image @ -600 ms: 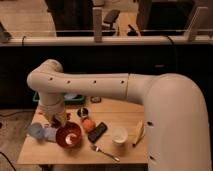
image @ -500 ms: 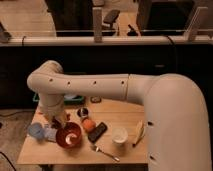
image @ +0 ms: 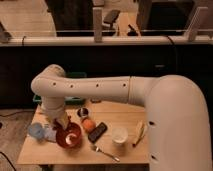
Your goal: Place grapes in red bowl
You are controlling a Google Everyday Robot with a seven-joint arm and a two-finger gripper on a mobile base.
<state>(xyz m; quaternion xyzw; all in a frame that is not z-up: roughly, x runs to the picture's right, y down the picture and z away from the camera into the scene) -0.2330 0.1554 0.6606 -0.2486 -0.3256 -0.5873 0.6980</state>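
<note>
The red bowl (image: 69, 136) sits on the left part of the wooden table (image: 125, 115), its paler inside facing up. My gripper (image: 61, 123) hangs at the end of the big white arm, just above the bowl's far left rim, and it is shut. The grapes show only in part around the gripper; the wrist and gripper hide the rest.
A pale blue cup (image: 36, 131) stands left of the bowl. To its right are a small dark metal cup (image: 83, 112), an orange fruit (image: 88, 124), a black bar (image: 97, 131), a white cup (image: 119, 135), a banana (image: 139, 132) and a fork (image: 103, 152). A green bin (image: 75, 100) stands behind.
</note>
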